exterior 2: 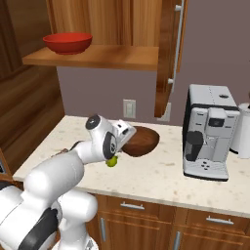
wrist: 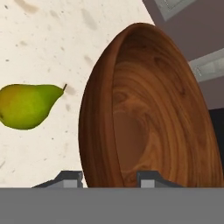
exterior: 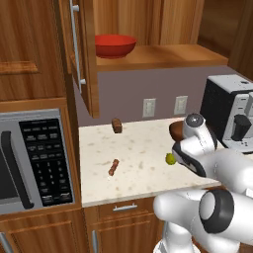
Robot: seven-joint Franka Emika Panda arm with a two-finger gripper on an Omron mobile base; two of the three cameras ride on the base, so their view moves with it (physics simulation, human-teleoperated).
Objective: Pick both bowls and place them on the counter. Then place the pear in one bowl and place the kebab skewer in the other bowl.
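Observation:
My gripper (wrist: 111, 179) is open around the rim of the dark brown wooden bowl (wrist: 148, 109), one finger inside and one outside. The bowl (exterior 2: 142, 140) is low down by the beige speckled counter (exterior 2: 161, 176); I cannot tell whether it touches. Just beside the hand, the yellow-green pear (wrist: 28, 106) lies on the counter (exterior: 143, 153), also seen as the pear (exterior: 170, 158) by my wrist. The kebab skewer (exterior: 113, 167) lies further left on the counter. Up on the wooden shelf sits the red bowl (exterior: 115, 45), the same red bowl (exterior 2: 68, 42) at upper left.
A coffee machine (exterior 2: 207, 132) stands on the counter right of the bowl. A stubby dark brown block (exterior: 116, 125) lies near the back wall. The cabinet door (exterior 2: 168, 53) hangs open over the counter. A microwave (exterior: 29, 158) fills the left side.

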